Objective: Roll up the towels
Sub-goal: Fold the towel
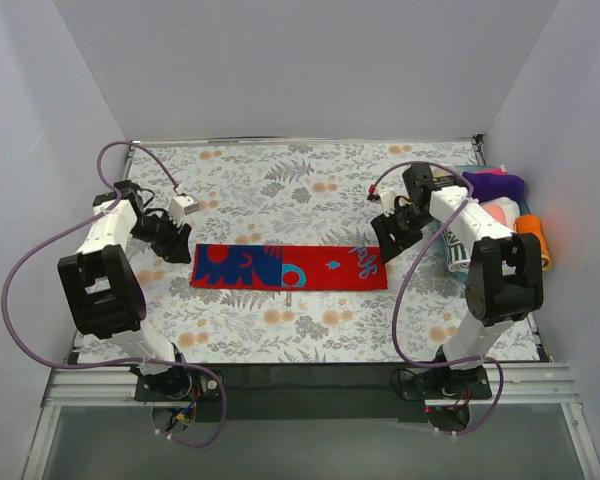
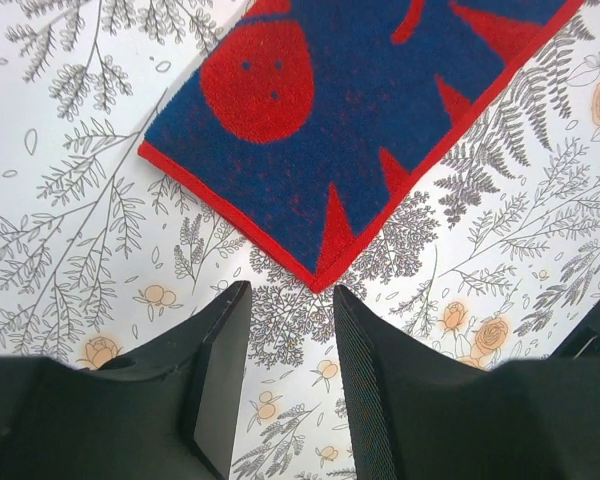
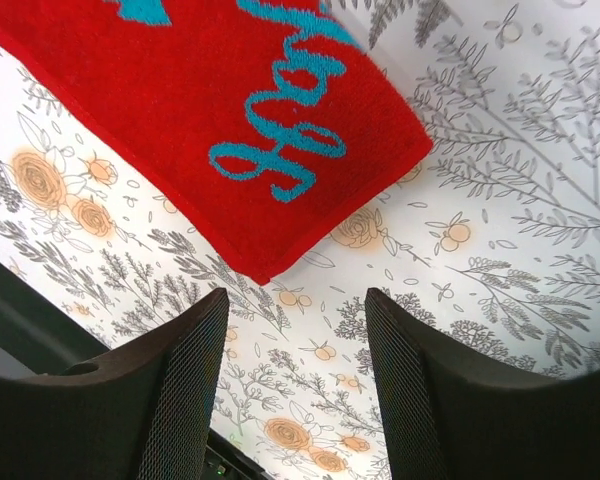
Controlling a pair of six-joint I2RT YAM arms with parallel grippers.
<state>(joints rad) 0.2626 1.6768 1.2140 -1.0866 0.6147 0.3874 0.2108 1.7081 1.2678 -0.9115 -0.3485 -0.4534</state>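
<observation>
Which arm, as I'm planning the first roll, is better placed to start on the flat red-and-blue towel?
Left, narrowly. Left gripper and right gripper both hover open at opposite towel ends, but the left's fingertips look nearer their corner.

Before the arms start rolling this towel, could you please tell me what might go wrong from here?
1. The left gripper hangs open just off a corner of the towel; closing low might pinch the table covering too.
2. The right gripper, also open, faces one corner only, so a roll could start skewed.
3. The right arm stands beside the pile of cloths and might nudge it.
</observation>
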